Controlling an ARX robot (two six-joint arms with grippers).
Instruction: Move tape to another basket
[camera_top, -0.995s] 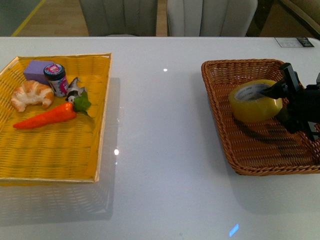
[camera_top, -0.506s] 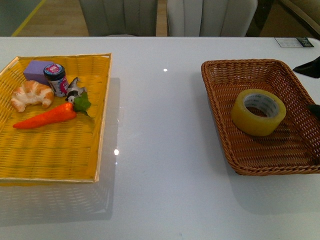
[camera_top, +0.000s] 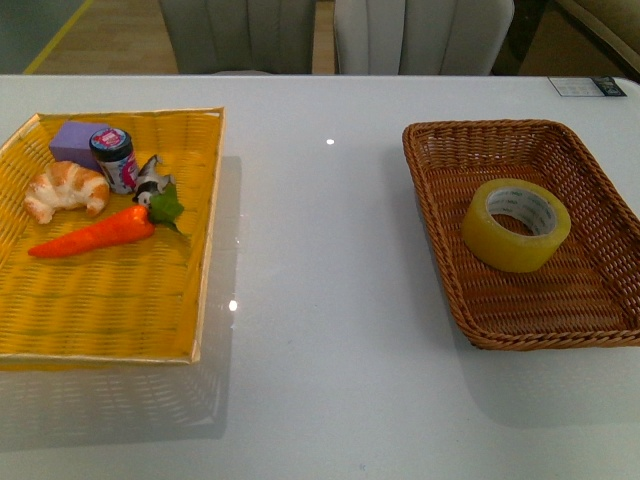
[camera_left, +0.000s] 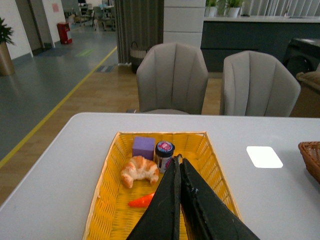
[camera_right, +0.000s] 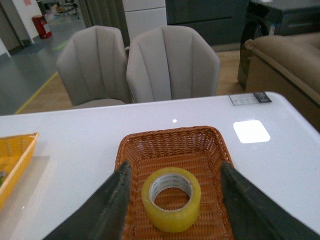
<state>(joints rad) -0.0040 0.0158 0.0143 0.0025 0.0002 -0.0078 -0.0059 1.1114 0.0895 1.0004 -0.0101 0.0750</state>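
The yellowish tape roll (camera_top: 516, 224) lies flat inside the dark brown wicker basket (camera_top: 432, 140) at the table's right; it also shows in the right wrist view (camera_right: 171, 199), in the basket (camera_right: 170, 137). My right gripper (camera_right: 175, 172) is open, held above and back from the tape, empty; it is out of the front view. My left gripper (camera_left: 178, 162) is shut and empty, back from the yellow woven tray (camera_left: 110, 170); it is out of the front view too.
The yellow tray (camera_top: 205, 230) at the left holds a croissant (camera_top: 64, 189), a purple block (camera_top: 79, 140), a small jar (camera_top: 113, 157), a toy carrot (camera_top: 95, 231) and a small grey figure (camera_top: 151, 178). Two grey chairs (camera_top: 420, 30) stand behind the table.
The right gripper let go of the tape and drew back out of the front view. The tape, tilted earlier, now lies flat in the brown basket.
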